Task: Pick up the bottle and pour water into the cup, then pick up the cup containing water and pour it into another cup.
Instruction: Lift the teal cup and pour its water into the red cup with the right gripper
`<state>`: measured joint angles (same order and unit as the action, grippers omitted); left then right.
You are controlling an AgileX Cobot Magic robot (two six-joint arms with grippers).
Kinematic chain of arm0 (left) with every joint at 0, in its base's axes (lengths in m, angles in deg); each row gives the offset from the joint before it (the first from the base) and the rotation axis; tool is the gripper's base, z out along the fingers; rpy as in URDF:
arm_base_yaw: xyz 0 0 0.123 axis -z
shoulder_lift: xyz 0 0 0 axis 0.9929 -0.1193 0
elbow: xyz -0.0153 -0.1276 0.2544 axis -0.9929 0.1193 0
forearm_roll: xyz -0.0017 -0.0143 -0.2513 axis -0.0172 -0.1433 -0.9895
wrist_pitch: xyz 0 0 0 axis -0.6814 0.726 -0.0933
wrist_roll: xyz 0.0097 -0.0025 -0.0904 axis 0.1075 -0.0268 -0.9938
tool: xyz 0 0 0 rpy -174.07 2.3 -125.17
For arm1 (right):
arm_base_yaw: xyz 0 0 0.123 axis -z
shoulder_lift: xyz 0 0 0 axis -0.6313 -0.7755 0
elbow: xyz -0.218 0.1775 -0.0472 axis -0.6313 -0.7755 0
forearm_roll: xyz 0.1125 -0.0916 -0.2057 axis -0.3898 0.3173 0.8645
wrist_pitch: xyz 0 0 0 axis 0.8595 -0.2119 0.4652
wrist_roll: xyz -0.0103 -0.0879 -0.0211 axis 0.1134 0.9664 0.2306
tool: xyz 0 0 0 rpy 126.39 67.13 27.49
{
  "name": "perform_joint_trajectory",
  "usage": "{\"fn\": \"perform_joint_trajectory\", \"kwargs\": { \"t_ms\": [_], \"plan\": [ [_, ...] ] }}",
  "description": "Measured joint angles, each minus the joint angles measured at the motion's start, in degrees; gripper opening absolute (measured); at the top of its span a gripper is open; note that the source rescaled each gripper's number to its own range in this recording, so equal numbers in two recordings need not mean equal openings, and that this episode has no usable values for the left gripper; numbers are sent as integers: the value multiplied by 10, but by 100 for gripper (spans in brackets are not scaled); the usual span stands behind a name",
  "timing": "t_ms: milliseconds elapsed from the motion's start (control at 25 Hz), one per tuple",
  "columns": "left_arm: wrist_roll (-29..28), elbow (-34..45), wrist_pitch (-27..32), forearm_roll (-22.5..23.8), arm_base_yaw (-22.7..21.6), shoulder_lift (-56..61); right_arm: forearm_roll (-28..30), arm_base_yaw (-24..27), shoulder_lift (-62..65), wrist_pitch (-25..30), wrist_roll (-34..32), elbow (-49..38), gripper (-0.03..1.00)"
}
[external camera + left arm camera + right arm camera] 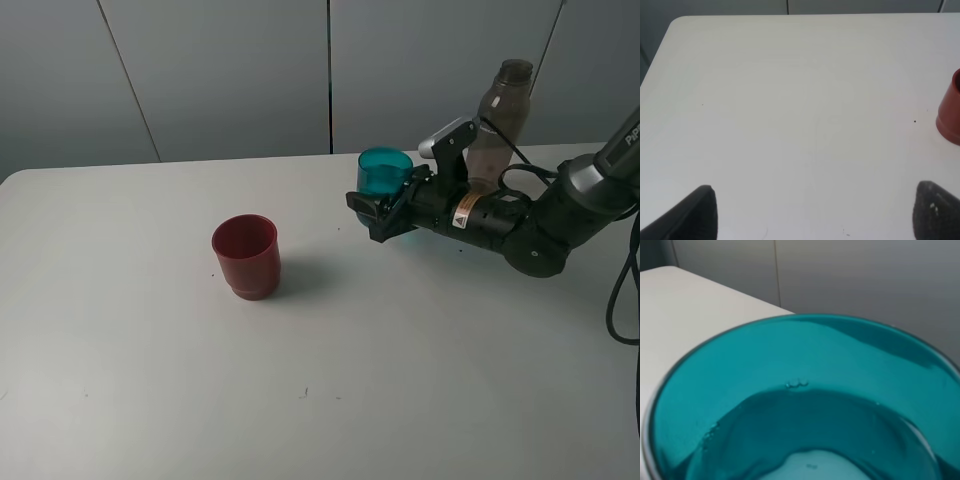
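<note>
- Gripping the teal cup [385, 170] low on its wall, the right pincer [386, 212] has its jaws pressed in on the tumbler from either side. A low hold like this leaves the rim free for pouring.
- The teal cup is upright toward the back right of the surface [150, 380], to the left of the bottle [502, 110]. The pincer hides whether its base touches the surface.
- In the right wrist view, water [810, 432] lies in the cup with small bubbles at its edge. The first pour looks done, and the upright hold keeps it from spilling.
- The bottle stands upright behind the right arm, out of the path toward the red cup [246, 256].
- The red cup sits open-mouthed near the middle of the surface, well apart from the teal cup and placed to receive the water.
- The left pincer [815, 212] hangs spread and empty over bare surface, with the red cup at the edge of its view.
</note>
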<state>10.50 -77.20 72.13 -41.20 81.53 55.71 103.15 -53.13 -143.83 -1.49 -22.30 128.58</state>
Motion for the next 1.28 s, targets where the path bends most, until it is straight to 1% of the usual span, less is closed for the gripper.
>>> {"fn": "perform_joint_trajectory", "kwargs": {
  "t_ms": [120, 200, 440, 600, 760, 920, 1280],
  "plan": [
    [0, 0, 0, 0, 0, 0, 4, -5, 1, 17, -35, 22, 4],
    [0, 0, 0, 0, 0, 0, 4, -18, 1, 35, -44, 41, 3],
    [0, 0, 0, 0, 0, 0, 15, -69, 1, 123, -52, 126, 3],
    [0, 0, 0, 0, 0, 0, 15, -89, 1, 163, -54, 178, 3],
    [0, 0, 0, 0, 0, 0, 15, -105, 1, 203, -69, 221, 3],
    [-1, 0, 0, 0, 0, 0, 18, -111, -4, 208, -84, 252, 3],
    [-1, 0, 0, 1, 0, 0, 67, -126, -61, 198, -106, 316, 3]
  ]
}}
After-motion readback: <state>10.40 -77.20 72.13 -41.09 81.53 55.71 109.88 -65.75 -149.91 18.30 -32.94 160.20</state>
